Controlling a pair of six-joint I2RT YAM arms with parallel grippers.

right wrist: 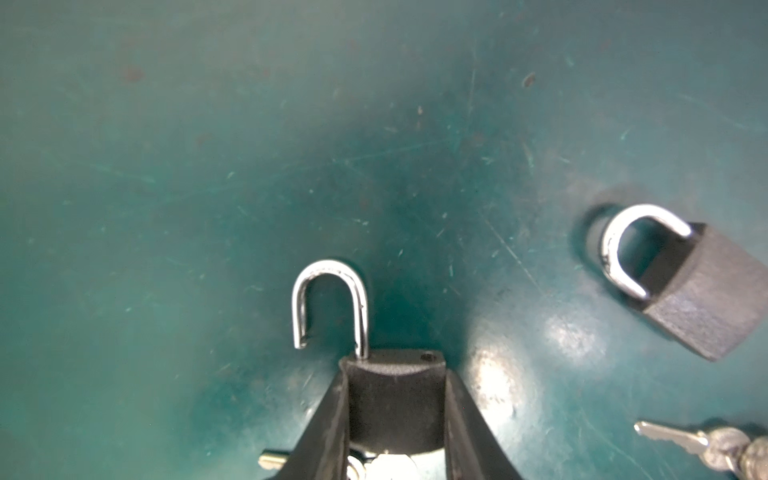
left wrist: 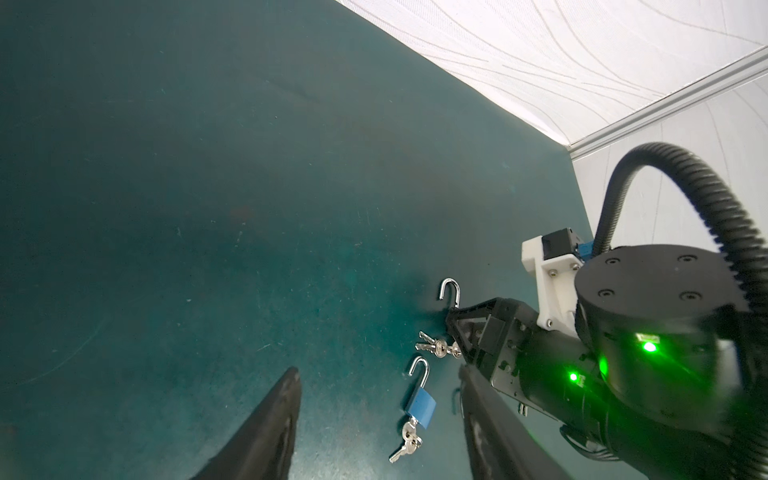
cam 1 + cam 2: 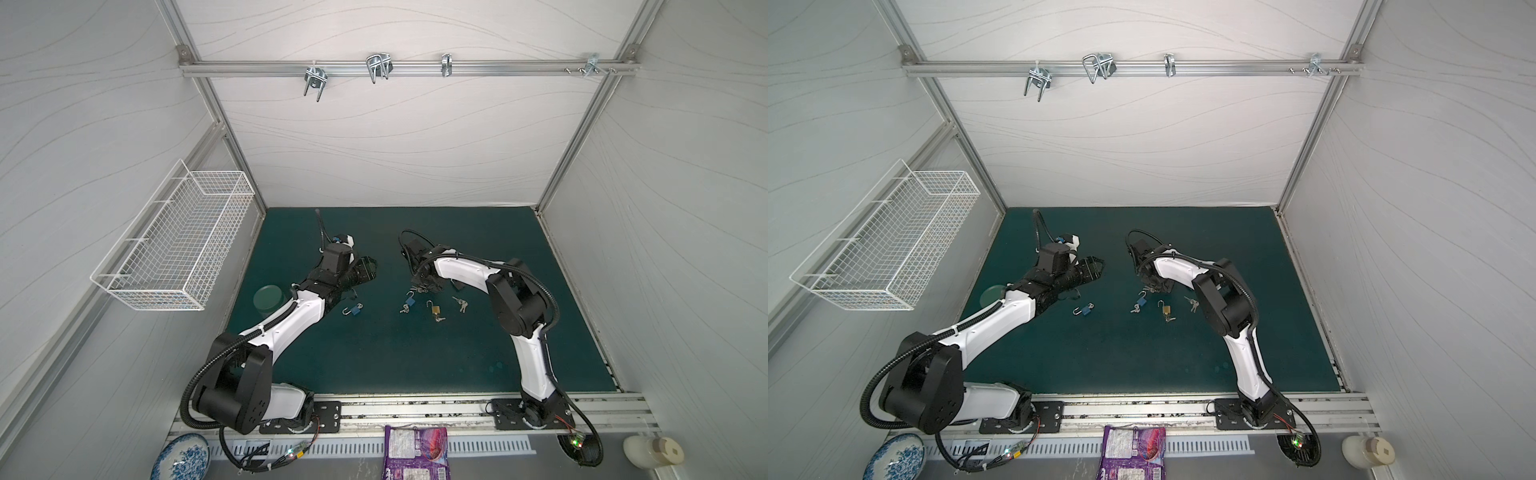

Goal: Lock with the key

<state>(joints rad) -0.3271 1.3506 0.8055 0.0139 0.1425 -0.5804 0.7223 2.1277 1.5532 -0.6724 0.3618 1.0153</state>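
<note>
Black padlock sits at the bottom middle of your right wrist view, closest to the camera. Your right gripper is clamped on it, one finger pressed on each side of its body. Its silver hoop sticks out past the fingers and stands open.

A little farther off, at the right edge, a second dark padlock lies on the green mat with its hoop pushed in. Loose keys lie in the lower right corner.

In your left wrist view, your left gripper shows at the bottom with its fingers wide apart and nothing held. Seen between them, down on the mat, a blue padlock lies flat with an open hoop and small keys at its end.

In a top view, a brass padlock lies just below centre, near the blue one. Metal hooks hang on the rail at the top.
</note>
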